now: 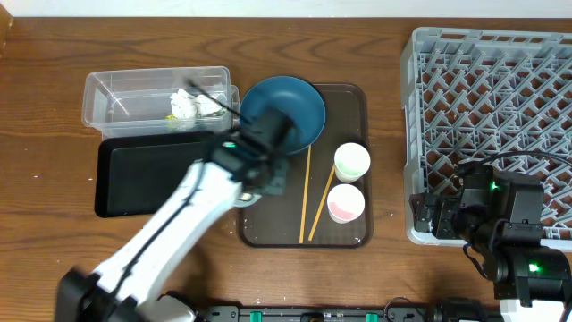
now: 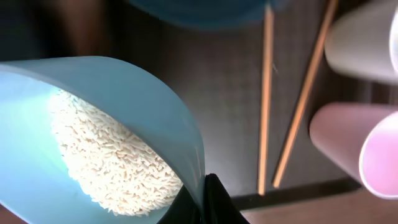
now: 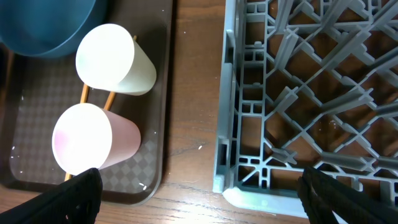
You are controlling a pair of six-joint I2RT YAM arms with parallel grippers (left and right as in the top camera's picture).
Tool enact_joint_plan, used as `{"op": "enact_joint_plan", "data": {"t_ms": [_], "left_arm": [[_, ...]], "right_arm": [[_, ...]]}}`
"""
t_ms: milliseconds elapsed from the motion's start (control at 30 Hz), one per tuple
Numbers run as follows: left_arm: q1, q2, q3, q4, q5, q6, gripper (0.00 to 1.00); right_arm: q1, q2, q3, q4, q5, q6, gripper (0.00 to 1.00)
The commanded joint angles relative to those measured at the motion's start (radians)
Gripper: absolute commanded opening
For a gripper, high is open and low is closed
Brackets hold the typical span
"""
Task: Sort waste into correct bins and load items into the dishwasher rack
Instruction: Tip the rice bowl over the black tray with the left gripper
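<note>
Gripping the rim of the light blue bowl (image 2: pixel 130 84), rice (image 2: pixel 106 155) heaped inside it, the left end effector (image 2: pixel 200 202) seems set to empty the bowl, which calls for a level carry to the clear tub (image 1: pixel 92 100) or black tray (image 1: pixel 134 179) at its left.

My white tubular left arm (image 1: pixel 183 206) has black joints and one green light. My blocky black right arm (image 1: pixel 505 219) carries looped black cables and green lights; my right gripper (image 3: pixel 199 202) has matte black fingers (image 3: pixel 65 196).

Bright, even light over the desk (image 1: pixel 45 107). Motion smear along the left arm (image 1: pixel 170 224). Left wrist view dim and soft, chopsticks (image 2: pixel 266 93) fuzzy. Glare whitening the pink cup (image 3: pixel 84 140) up close.
</note>
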Motion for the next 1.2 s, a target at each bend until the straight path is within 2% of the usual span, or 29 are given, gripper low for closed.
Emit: {"op": "enact_joint_plan", "data": {"t_ms": [0,233,467,700,900,1067,1167], "left_arm": [[0.122,-0.049,0.027,-0.015,0.002,0.038,0.06],[0.424,-0.041,-0.002,0.003,0.303,0.183,0.06],[0.71,0.011,-0.075,0.052,0.766,0.396,0.06],[0.919,0.133,-0.144,0.061,1.196,0.548,0.06],[1.035,0.256,-0.151,0.061,1.482,0.568,0.06],[1.084,0.312,-0.151,0.045,1.514,0.48,0.06],[1.102,0.317,-0.151,0.034,1.514,0.47,0.06]], "right_arm": [[0.013,-0.003,0.019,-0.002,-0.008,0.004,0.99],[0.012,-0.003,0.019,-0.006,-0.008,0.004,0.99],[0.013,-0.003,0.019,-0.005,-0.008,0.004,0.99],[0.012,-0.003,0.019,-0.008,-0.008,0.004,0.99],[0.013,-0.003,0.019,-0.009,-0.008,0.004,0.99],[0.012,-0.003,0.019,-0.013,-0.008,0.004,0.99],[0.013,-0.004,0.019,-0.012,-0.008,0.004,0.99]]}}
